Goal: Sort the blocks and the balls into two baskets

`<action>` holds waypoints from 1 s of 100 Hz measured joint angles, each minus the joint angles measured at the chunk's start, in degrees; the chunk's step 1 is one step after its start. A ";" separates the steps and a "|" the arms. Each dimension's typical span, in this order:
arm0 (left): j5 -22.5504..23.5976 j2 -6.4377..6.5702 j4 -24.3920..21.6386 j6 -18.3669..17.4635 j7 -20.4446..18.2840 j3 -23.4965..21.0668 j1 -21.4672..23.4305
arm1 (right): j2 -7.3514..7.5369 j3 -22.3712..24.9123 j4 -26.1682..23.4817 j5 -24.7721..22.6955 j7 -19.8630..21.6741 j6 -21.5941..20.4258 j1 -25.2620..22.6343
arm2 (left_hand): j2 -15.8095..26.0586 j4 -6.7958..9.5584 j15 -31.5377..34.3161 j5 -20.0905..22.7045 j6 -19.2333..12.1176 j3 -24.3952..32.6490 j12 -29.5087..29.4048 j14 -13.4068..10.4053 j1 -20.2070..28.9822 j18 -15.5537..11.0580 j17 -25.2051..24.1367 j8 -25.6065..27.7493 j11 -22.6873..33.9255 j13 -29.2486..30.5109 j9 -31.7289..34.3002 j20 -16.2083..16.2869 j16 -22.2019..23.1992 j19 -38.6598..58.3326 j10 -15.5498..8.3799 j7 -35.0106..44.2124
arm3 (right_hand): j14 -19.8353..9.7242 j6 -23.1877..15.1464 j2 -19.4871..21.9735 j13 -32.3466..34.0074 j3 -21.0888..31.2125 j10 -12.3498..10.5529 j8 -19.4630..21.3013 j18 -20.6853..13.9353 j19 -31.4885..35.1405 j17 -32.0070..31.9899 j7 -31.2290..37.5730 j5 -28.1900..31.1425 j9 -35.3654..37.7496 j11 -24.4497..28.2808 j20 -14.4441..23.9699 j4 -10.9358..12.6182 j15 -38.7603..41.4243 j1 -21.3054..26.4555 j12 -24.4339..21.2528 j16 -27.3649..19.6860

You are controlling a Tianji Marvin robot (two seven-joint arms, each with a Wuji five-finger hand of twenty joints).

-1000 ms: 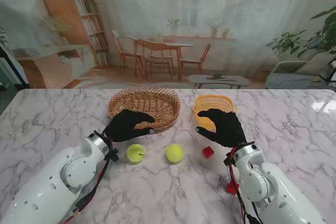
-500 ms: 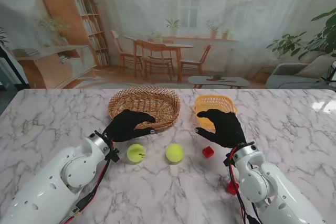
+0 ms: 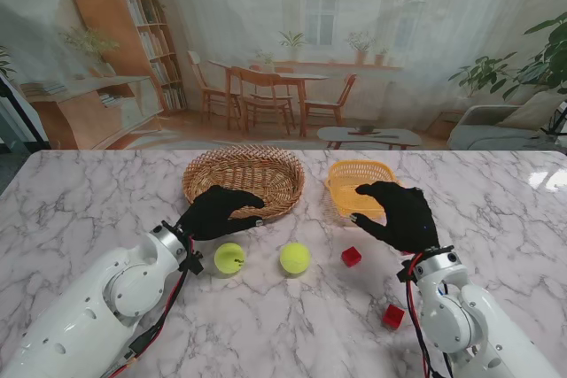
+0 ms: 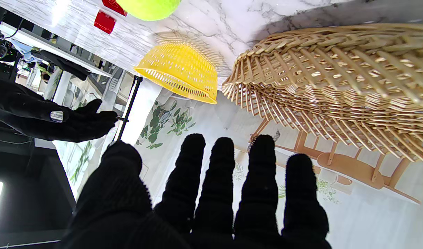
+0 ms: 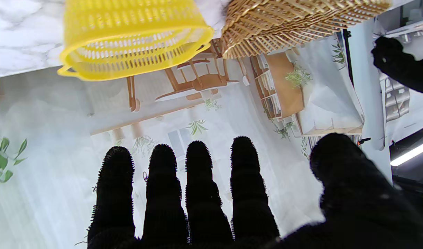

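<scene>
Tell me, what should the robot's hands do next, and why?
Probably move the right hand right, toward a red block. Both hands are open and hold nothing, and two balls and two red blocks sit on the table, outside the baskets.

The stand camera looks down over the table [image 3: 106,192] from above the shoulders. Each wrist camera looks along its fingers, inverted. All three share the yellow basket [image 3: 353,185] [image 4: 178,71] [image 5: 135,38] and wicker basket [image 3: 244,176] [image 4: 336,86] [image 5: 294,24].
</scene>
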 measured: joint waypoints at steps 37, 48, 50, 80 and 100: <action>0.71 -0.04 -0.37 -0.04 0.37 -0.79 0.73 | 1.69 8.08 -2.73 -8.13 2.13 0.14 -5.62 | 0.00 0.00 0.00 0.00 -0.01 0.00 0.00 0.00 0.00 0.00 0.00 0.00 0.00 0.00 0.00 0.00 0.00 0.00 0.00 0.00 | 0.00 -0.65 -0.01 1.44 -0.02 -0.22 0.00 0.01 0.21 0.52 0.00 0.00 0.07 0.00 0.01 0.00 0.23 0.00 0.00 0.44; 3.19 0.01 -0.96 -0.06 1.20 -1.25 1.36 | 1.88 9.28 -2.03 -8.89 1.58 1.11 -6.49 | 0.00 0.00 0.00 0.00 -0.01 0.00 0.00 0.00 0.00 0.00 0.00 0.00 0.00 0.00 0.00 0.00 0.00 0.00 0.00 0.00 | 0.00 -0.67 -2.72 1.61 -0.37 -0.24 0.00 0.01 0.23 0.64 0.00 -0.03 0.07 0.00 0.01 0.00 0.23 1.19 0.00 0.44; 3.20 0.02 -0.95 -0.06 1.30 -1.24 1.37 | 1.93 9.46 -1.90 -9.19 1.61 1.36 -6.64 | 0.00 0.00 0.00 0.00 -0.01 0.00 0.00 0.00 0.00 0.00 0.00 0.00 0.00 0.00 0.00 0.00 0.00 0.00 -0.01 0.00 | 0.00 -0.68 -3.84 1.61 -0.27 -0.24 0.00 0.01 0.24 0.64 0.00 -0.04 0.07 0.00 0.02 0.00 0.23 1.22 0.00 0.44; 1.93 0.04 -0.29 1.05 1.04 -0.81 0.69 | 2.86 9.22 2.71 -11.44 3.06 4.39 -5.91 | 0.00 0.00 0.00 0.00 -0.02 0.00 0.00 0.00 0.00 0.00 0.00 0.00 0.00 0.00 0.00 0.00 0.00 0.00 -0.01 0.00 | 0.00 -2.84 -11.00 3.53 11.58 -0.71 0.77 0.01 1.25 1.94 2.04 -0.15 -0.83 5.49 1.86 0.00 5.70 0.45 4.53 3.27; 1.89 0.06 -0.36 1.04 0.78 -0.86 0.76 | 3.47 7.35 7.56 -13.84 2.68 6.70 -3.17 | 0.00 0.00 0.00 0.00 -0.02 0.00 0.00 0.00 0.00 0.00 0.00 0.00 0.00 0.00 0.00 0.00 0.00 0.00 -0.01 0.00 | -0.79 -2.84 -14.18 5.72 16.16 -0.94 2.12 -0.04 5.86 4.16 4.12 -0.10 -0.79 12.81 4.74 -0.49 15.53 -0.12 12.79 10.30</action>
